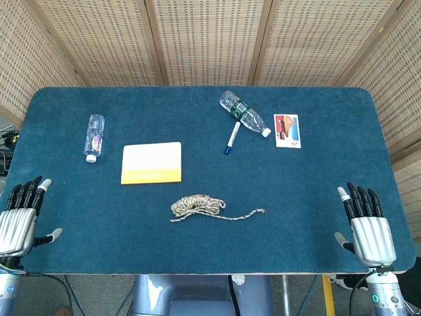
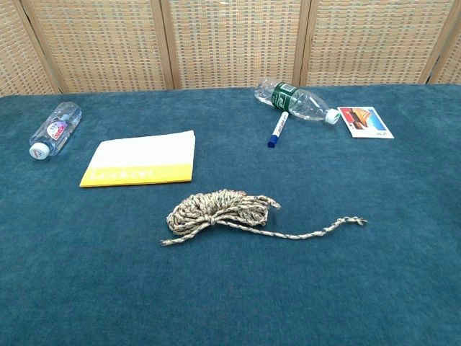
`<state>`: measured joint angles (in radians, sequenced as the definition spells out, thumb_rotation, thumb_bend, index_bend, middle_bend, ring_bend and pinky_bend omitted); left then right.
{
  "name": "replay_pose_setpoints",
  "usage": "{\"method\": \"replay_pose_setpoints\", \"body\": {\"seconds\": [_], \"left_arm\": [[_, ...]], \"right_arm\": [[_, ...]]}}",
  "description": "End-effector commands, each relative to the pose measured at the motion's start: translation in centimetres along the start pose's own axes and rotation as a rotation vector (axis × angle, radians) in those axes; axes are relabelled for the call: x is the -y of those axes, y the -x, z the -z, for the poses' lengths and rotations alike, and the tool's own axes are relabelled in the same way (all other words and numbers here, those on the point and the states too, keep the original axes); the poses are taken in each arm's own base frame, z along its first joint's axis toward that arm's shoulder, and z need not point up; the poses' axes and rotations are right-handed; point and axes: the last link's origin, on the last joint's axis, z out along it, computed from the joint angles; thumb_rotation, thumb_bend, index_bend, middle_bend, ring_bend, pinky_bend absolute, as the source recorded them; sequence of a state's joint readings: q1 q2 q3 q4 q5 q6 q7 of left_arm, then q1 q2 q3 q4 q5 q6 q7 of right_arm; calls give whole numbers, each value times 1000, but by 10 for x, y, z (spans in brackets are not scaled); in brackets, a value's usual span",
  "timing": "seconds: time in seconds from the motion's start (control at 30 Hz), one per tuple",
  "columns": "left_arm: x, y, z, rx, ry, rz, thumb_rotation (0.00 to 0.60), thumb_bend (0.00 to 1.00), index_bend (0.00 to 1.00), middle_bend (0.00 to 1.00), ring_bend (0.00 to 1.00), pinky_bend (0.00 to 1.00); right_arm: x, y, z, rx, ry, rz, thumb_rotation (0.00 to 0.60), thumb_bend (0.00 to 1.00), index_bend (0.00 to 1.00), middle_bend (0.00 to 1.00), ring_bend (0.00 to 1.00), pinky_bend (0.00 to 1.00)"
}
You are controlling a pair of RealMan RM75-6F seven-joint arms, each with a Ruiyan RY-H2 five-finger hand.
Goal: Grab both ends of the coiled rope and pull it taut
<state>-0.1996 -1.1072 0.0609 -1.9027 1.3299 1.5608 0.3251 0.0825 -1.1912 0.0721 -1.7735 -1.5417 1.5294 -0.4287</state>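
Only the head view shows the left hand (image 1: 18,220) and right hand (image 1: 370,227), fingers apart, flanking the rope (image 1: 197,206).

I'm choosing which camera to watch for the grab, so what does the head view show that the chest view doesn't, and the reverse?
Only the head view shows the left hand and right hand, both open, raised over the near table corners, apart from the rope, plus the table's full outline.

Only the chest view adds nothing new, just a closer, lower look at the rope's short end and long tail.

Both show the coiled rope, yellow booklet, two bottles, marker and card.
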Motion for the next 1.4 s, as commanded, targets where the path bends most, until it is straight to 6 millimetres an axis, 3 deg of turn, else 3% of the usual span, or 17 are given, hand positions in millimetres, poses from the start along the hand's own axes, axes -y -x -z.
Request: {"method": "replay_pose_setpoints", "body": {"seconds": [0.03,0.2,0.37,0.4,0.5,0.63,0.73,1.4], "left_arm": [[-3,4,-2,18,17,7,600,69,0,0,0,0],[-27,20,-15,76,100,55,600,67,7,0,0,0],[-76,43,-40,177,229,97,600,85,265,0,0,0],[-81,45,-44,184,233,97,600,108,323,0,0,0],[-118,58,-64,228,289,108,600,178,450,0,0,0],[-148,71,-79,259,301,94,600,279,522,0,0,0],[-170,85,-87,312,293,76,600,300,530,0,0,0],[-212,123,-91,436,244,26,600,367,532,0,0,0]], "right_arm": [[1,0,0,-3,-7,0,600,0,0,0,0,0],[3,2,1,2,-22,7,600,0,0,0,0,0],[9,3,0,2,-45,12,600,0,0,0,0,0],[10,3,0,2,-47,13,600,0,0,0,0,0],[12,5,-1,10,-52,19,600,0,0,0,0,0],[13,8,-1,19,-52,24,600,0,0,0,0,0],[13,10,-1,26,-51,30,600,0,0,0,0,0],[15,13,0,47,-59,39,600,0,0,0,0,0]]}}
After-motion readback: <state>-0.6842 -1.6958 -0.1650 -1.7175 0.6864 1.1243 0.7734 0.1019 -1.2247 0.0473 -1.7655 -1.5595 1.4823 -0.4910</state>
